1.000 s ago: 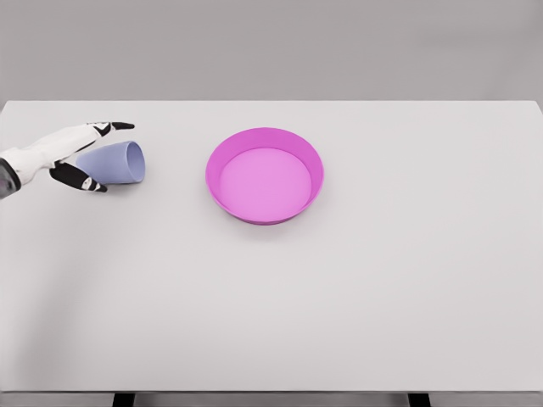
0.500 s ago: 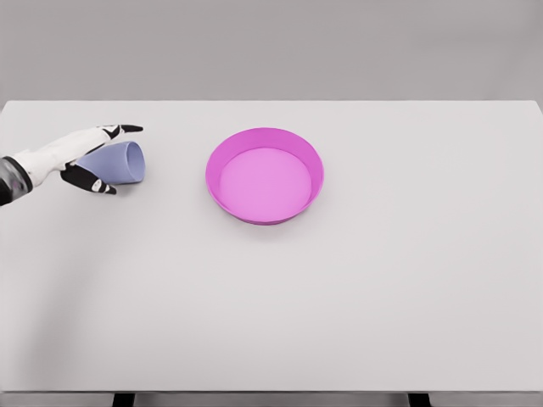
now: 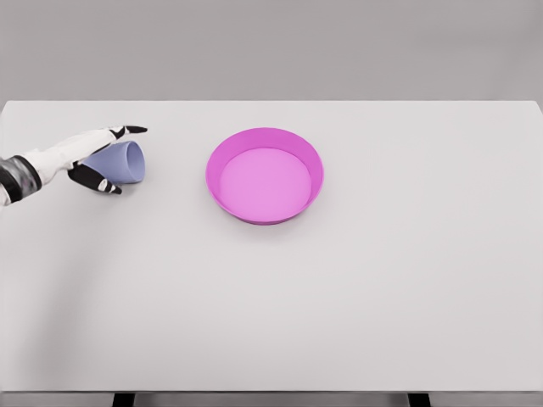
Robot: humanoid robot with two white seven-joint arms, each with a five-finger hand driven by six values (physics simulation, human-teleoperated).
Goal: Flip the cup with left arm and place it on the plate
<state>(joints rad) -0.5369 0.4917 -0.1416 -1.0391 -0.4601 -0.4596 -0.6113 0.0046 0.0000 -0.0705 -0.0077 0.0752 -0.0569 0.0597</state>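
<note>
- While the head view takes in one wide white surface (image 3: 271, 297), a single pale lavender cup (image 3: 121, 162) lies on its side at the far left, well apart from the plate.
- One magenta plate (image 3: 265, 175) with a raised rim sits right of the cup, near the middle and toward the far side; nothing rests in it.
- One arm is visible: the left arm enters from the left edge, and the left hand (image 3: 85, 158) reaches over the cup.
- Right arm is out of view, so the left hand is the only one anywhere near the cup.
- Cup's long axis runs roughly left to right, level with the surface: the open mouth faces right toward the plate, and the narrower base points left into the hand.
- Black-tipped fingers (image 3: 127, 131) are spread around the cup, one reaching along its far side past the rim, with another digit below on the near side.
- Cup body sits between them, just right of the palm; whether the fingers actually press on it cannot be told, so this reads as a grasp forming, not yet closed.
- Judging from this, the cup is neither turned upright nor lifted, and the placing step is still to come.
</note>
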